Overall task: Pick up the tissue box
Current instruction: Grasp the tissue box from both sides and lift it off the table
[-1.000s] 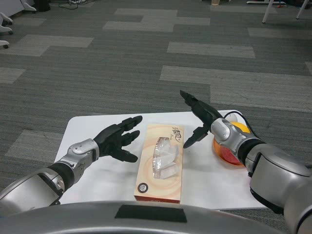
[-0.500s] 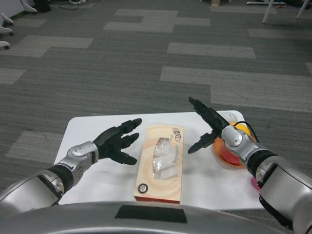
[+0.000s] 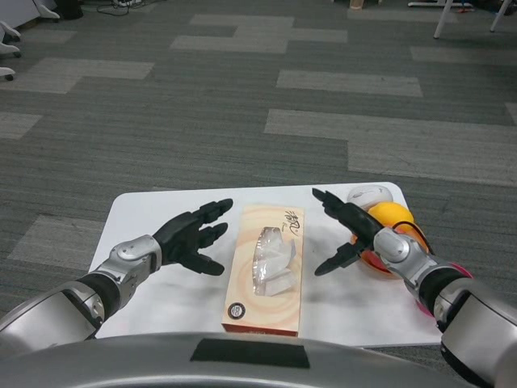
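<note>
The tissue box (image 3: 267, 268) is a long peach-coloured box with a clear plastic slot on top, lying lengthwise in the middle of the white table (image 3: 170, 303). My left hand (image 3: 191, 235) hovers just left of the box with its fingers spread, not touching it. My right hand (image 3: 345, 231) is spread wide just right of the box, a small gap away from its side. Neither hand holds anything.
An orange ball-like object (image 3: 389, 218) sits in an orange bowl (image 3: 373, 260) at the table's right, close behind my right hand. A white computer mouse (image 3: 367, 195) lies near the far right corner. Grey carpet floor lies beyond the table.
My right hand has dropped lower and drawn back toward me, beside the box's right side. My left hand has barely shifted.
</note>
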